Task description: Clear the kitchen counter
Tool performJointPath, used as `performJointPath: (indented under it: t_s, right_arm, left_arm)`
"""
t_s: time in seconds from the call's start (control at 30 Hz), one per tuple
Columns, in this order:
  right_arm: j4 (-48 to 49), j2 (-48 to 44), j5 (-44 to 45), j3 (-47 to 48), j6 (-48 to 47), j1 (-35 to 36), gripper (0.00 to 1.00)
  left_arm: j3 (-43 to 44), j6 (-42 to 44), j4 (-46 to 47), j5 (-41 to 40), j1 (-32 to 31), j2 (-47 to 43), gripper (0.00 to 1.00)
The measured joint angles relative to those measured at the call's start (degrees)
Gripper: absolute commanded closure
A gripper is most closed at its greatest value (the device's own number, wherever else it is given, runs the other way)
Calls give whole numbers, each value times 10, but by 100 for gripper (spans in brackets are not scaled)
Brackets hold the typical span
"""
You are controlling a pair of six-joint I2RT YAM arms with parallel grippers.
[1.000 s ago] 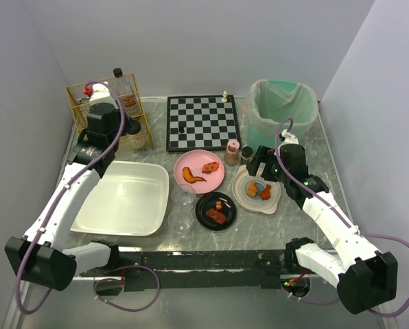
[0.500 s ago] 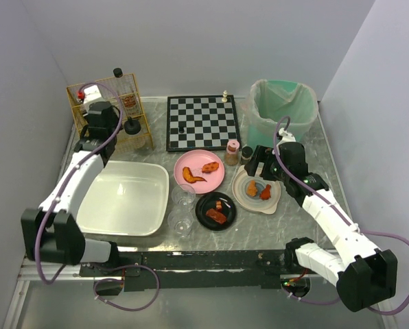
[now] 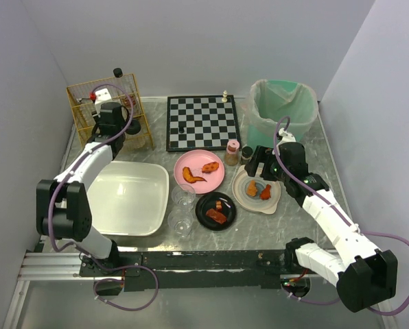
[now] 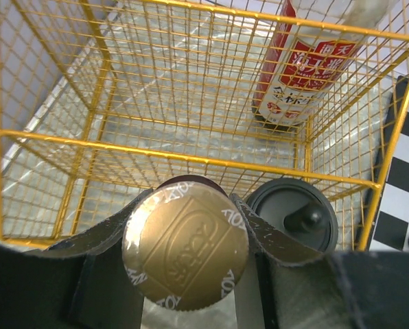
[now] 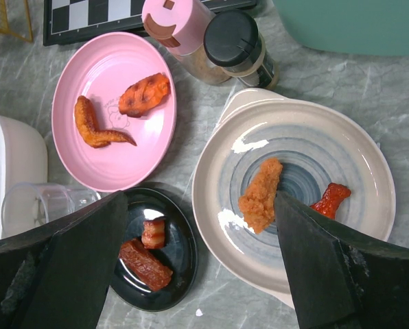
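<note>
1. your left gripper point(image 4: 191, 219) is clamped on the gold-lidded jar point(image 4: 185, 250), one finger tight on each side of the lid. it hangs at the near edge of the yellow wire basket point(image 4: 191, 159), at the back left of the kitchen counter point(image 3: 259, 229).
2. looks to me like the step is dropping that jar into the basket. go straight down, keep it upright, and only let go once the base is seated. i can't see the jar's bottom from the wrist view.
3. watch the black-capped thing point(image 4: 294, 219) just beside the jar. can't tell if it's inside the wire or not. the red-label bottle point(image 4: 300, 75) stands at the far corner, well apart.
4. your right gripper point(image 5: 197, 205) is spread wide and empty, hovering over the beige plate point(image 5: 369, 171) with its fried piece point(image 5: 261, 195).
5. plenty left: pink plate point(image 5: 115, 157), black plate point(image 5: 180, 253), two shakers point(image 5: 233, 38), glass cups point(image 3: 182, 209), white tub point(image 3: 125, 199), chessboard point(image 3: 203, 122), green bin point(image 3: 281, 110).
</note>
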Motion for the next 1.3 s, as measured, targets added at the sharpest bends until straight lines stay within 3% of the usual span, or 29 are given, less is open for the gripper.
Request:
performJointPath:
  t_s: [0.67,0.83,0.9,1.13,1.3]
  right_arm:
    - [-4,3,0,0,-4,0,7]
    - [-4,7,0,1,-4,0,7]
    - [-5,7,1,1,-4,0,7]
    - [-5,8,1,1,-4,0,7]
    - [-5,10,0,1,-4,0,7]
  left_arm:
    - [0,-4,27,68,37,83,96]
    - [0,-3,31,83,41,104,79]
    - [0,-2,33,83,41,106,63]
    - [-7,-2,45,84,41,105,39]
    - [-9,-2,53,80,45,105,30]
